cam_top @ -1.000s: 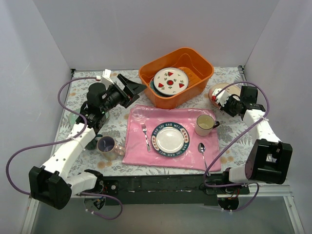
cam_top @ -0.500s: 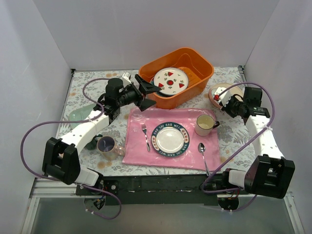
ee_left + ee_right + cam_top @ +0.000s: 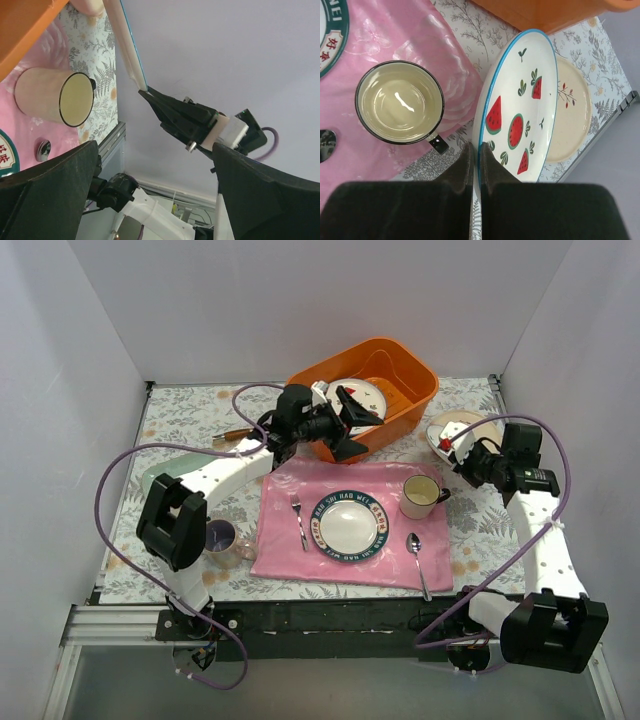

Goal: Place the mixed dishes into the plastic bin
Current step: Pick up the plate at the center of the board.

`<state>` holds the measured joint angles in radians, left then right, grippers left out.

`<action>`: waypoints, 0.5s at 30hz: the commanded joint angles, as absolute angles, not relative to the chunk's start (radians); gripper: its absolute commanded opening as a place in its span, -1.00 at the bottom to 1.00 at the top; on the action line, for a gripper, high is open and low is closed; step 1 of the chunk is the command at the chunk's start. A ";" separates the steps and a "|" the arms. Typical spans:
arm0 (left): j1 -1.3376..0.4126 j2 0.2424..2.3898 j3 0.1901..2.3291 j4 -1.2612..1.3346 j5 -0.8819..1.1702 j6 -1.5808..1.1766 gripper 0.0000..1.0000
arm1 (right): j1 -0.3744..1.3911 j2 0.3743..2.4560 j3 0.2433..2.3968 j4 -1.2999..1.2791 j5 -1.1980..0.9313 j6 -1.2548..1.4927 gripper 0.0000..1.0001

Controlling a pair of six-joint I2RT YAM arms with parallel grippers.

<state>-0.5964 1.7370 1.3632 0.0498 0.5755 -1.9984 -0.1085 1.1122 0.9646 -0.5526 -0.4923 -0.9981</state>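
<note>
Right tool [image 3: 475, 150] pinched on the near rim of a white, blue-edged watermelon plate [image 3: 517, 107]. The plate is tilted up off the table at the right side. Its far rim overlaps a pinkish plate [image 3: 572, 117] lying flat beneath, close to the table's right edge.

Cream mug [image 3: 400, 102] sits just beside the held plate, on the corner of the pink cloth [image 3: 395, 40]. Little room on that side.

Orange bin [image 3: 418, 390] stands just beyond, near corner close to the held plate's upper rim. One fruit-marked plate [image 3: 358, 392] already lies inside.

Left tool [image 3: 354, 426] spread wide, nothing between its fingers, hanging over the bin's near wall and crowding the front left of the opening. The right half of the opening is free.

Mint plate [image 3: 165, 476] and lavender-lined mug [image 3: 220, 537] sit on the table at left, well apart from the bin.
</note>
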 commanded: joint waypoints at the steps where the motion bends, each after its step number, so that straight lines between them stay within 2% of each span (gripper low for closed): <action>1: -0.658 1.808 1.482 0.006 0.569 -2.109 0.96 | -0.083 1.040 1.022 -0.485 -0.557 -0.999 -0.97; 15: -0.767 1.973 1.672 -0.113 0.446 -2.206 0.96 | 0.078 0.959 1.055 -0.525 -0.558 -0.899 -0.97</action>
